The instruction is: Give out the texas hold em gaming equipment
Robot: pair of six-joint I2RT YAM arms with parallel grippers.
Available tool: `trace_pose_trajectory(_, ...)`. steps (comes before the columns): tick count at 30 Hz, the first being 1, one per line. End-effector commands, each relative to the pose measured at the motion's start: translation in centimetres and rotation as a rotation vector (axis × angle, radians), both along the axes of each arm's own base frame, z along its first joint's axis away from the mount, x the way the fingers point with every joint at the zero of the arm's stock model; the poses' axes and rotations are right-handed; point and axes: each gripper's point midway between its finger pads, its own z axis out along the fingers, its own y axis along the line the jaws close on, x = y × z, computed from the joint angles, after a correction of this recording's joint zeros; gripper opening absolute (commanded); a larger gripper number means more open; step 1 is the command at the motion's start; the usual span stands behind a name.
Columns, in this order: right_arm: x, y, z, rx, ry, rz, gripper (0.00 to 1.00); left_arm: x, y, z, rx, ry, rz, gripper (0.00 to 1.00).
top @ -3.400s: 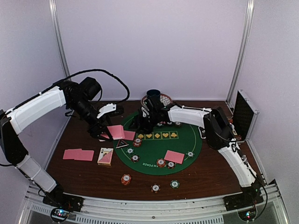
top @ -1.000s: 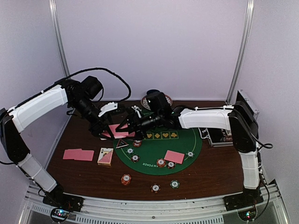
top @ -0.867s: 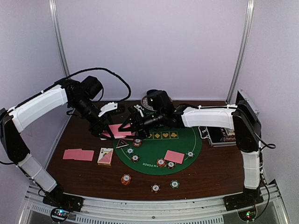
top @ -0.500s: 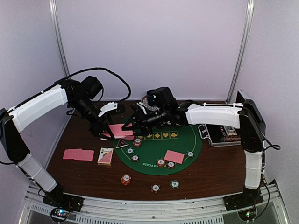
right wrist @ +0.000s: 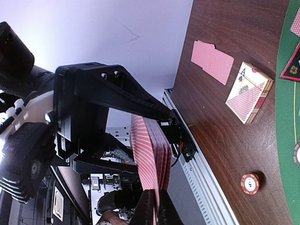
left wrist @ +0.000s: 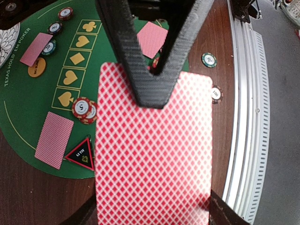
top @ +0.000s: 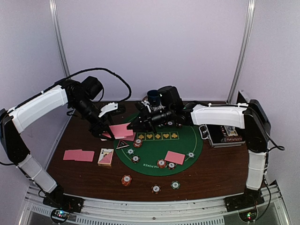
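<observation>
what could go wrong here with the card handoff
The right gripper is shut on the edge of the pink deck held by the left gripper; it may pinch several cards, or drag the deck loose. Its wrist sits close to the dark blue cup and could knock it.

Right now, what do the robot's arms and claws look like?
The left arm and right arm have white shells between black joints. A black cable loops above the left arm. The left claw has matte black, ribbed fingers tapering toward the tips; the right claw is black too.
</observation>
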Motion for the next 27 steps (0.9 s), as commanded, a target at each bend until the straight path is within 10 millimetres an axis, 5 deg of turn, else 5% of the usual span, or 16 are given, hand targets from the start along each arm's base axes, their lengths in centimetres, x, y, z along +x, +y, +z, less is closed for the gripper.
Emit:
trace_pose_trajectory(1, 0.9, -0.8, 3.0, 0.096, 0.001, -0.02, 0.01, 0.4, -0.5, 1.0, -0.041, -0.026, -0.013, 0.0)
trace_pose_trajectory(7, 3.7, -2.4, 4.1, 0.163, 0.04, -0.087, 0.0, 0.4, -0.4, 0.8, -0.033, -0.029, -0.012, 0.0)
trace_pose_trajectory(13, 8.1, -6.4, 4.0, 0.142, 0.013, -0.189, 0.0, 0.4, -0.2, 0.7, -0.025, -0.032, -0.012, 0.0)
trace_pose_trajectory(21, 13.7, -11.0, -0.7, -0.004, 0.004, -0.294, 0.0, 0.4, -0.1, 0.7, -0.022, -0.037, -0.01, 0.0)
trace_pose_trajectory(27, 18.1, -14.2, -8.3, -0.252, -0.034, -0.332, 0.0, 0.4, -0.2, 0.8, -0.025, -0.033, -0.011, 0.0)
